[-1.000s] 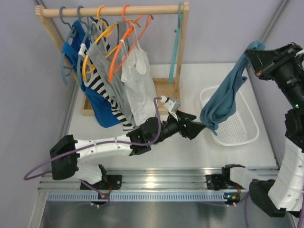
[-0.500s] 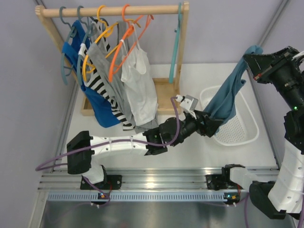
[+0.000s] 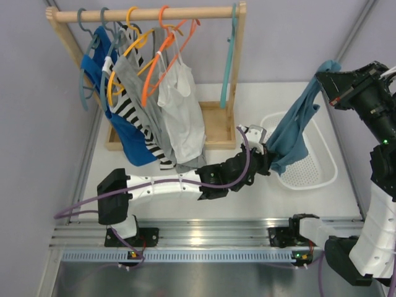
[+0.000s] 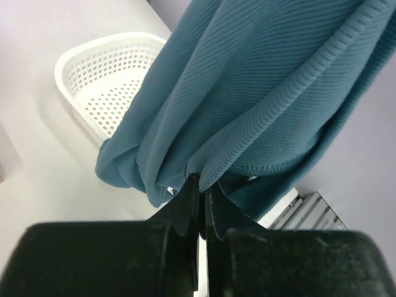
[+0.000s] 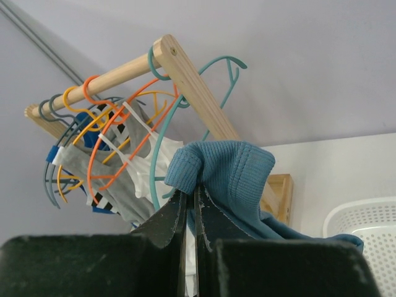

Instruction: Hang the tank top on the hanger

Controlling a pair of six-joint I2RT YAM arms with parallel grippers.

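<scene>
Hanging along the round wooden rail (image 3: 148, 13) at the left of the white worktop (image 3: 309, 201) are two grey-blue hangers (image 3: 81, 21), one yellow hanger, one orange hanger (image 3: 148, 83) and, alone at the rail's right end, one thin light teal plastic hanger (image 3: 229, 59), which is carrying nothing. Royal-blue, grey, striped and white garments (image 3: 179, 105) are drooping from the others. Right of the rack, the left gripper (image 3: 270, 153) is pinching the lower edge of the one dusty teal-blue ribbed tank top (image 3: 296, 127). Only the left wrist view is showing its fingers pressed together on that hem, and the knit's fine ribs. The tank top is dangling over the single white perforated plastic basket (image 3: 322, 170). At the far right, the right gripper (image 3: 326, 79) is holding the top's upper end high in the air. Its wrist view alone is showing the fingers clamped on a bunched fold, with the rail and the teal hanger behind.
</scene>
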